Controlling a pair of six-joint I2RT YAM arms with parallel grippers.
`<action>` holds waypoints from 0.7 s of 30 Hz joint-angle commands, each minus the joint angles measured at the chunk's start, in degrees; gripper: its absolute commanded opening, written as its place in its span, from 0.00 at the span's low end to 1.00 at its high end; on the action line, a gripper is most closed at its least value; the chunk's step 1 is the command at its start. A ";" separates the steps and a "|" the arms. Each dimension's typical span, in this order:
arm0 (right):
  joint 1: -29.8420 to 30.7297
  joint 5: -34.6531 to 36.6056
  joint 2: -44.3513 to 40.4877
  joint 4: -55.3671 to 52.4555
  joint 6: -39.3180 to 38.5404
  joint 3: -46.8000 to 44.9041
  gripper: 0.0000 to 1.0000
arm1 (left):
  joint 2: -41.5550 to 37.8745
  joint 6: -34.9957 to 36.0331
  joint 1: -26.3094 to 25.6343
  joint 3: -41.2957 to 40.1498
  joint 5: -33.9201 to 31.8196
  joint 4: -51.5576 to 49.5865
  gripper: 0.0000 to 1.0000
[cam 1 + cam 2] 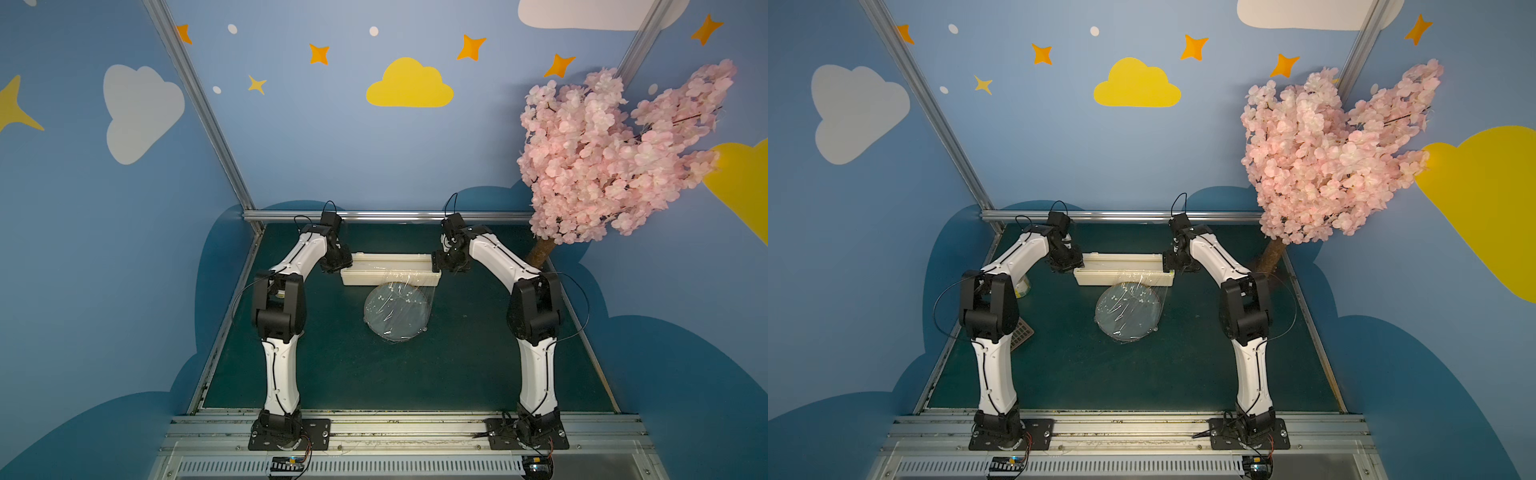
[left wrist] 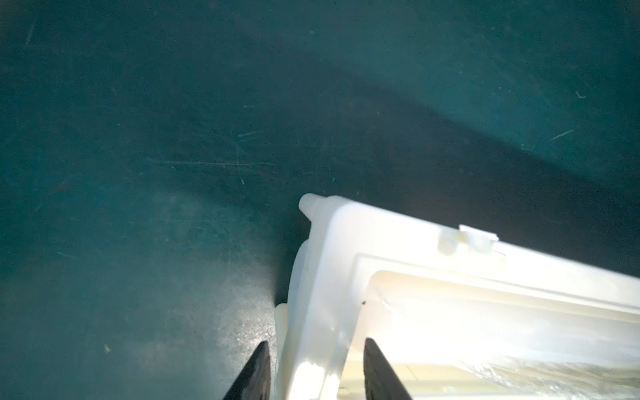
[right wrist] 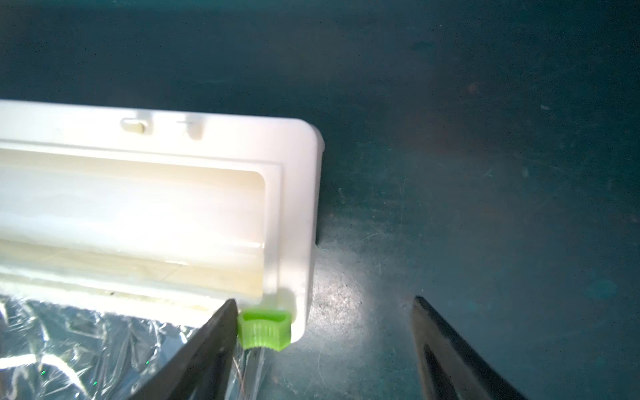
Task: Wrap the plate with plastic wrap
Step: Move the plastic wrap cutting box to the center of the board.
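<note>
In both top views the grey-blue plate (image 1: 397, 312) (image 1: 1128, 311) lies mid-table under crinkled plastic wrap (image 1: 405, 286) (image 1: 1138, 286). The film runs back to the cream dispenser box (image 1: 390, 272) (image 1: 1123, 272) just behind the plate. My left gripper (image 1: 337, 266) (image 2: 317, 343) is open at the box's left end, its fingers (image 2: 254, 374) astride the end wall. My right gripper (image 1: 442, 264) (image 3: 325, 311) stands wide open at the right end. One of its fingers (image 3: 207, 346) rests against the green slider (image 3: 265, 329), over the wrap (image 3: 86, 353).
A yellow-labelled jar (image 1: 1022, 287) and a brown grid piece (image 1: 1022, 334) sit at the left edge behind my left arm. A pink blossom tree (image 1: 615, 153) leans in at the back right, its trunk (image 1: 540, 251) near my right arm. Blue walls close three sides.
</note>
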 commanded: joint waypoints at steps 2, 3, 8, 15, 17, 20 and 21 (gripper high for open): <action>-0.86 -5.97 -6.77 -1.22 0.79 -4.26 0.77 | -5.12 0.20 0.26 -2.04 7.10 -3.64 0.57; -0.81 -6.43 -8.07 0.00 1.09 -6.80 0.77 | -6.73 -0.16 0.15 -3.56 8.67 -2.75 0.59; -1.67 -15.22 -15.34 12.87 2.69 -21.86 0.77 | -15.64 -4.54 0.10 -19.11 21.24 12.65 0.66; -2.30 -29.04 -11.92 21.81 3.73 -24.17 0.77 | -12.93 -8.33 0.04 -24.06 27.54 22.19 0.66; -2.35 -29.06 -9.79 22.23 4.22 -22.46 0.77 | -11.02 -8.57 -0.01 -23.05 27.60 22.79 0.66; -2.66 -29.39 -6.40 22.17 4.69 -18.62 0.77 | -7.88 -8.00 -0.01 -19.86 26.47 21.93 0.66; -2.82 -29.79 -5.11 22.04 4.84 -16.90 0.77 | -6.60 -7.64 0.04 -18.12 25.86 21.14 0.66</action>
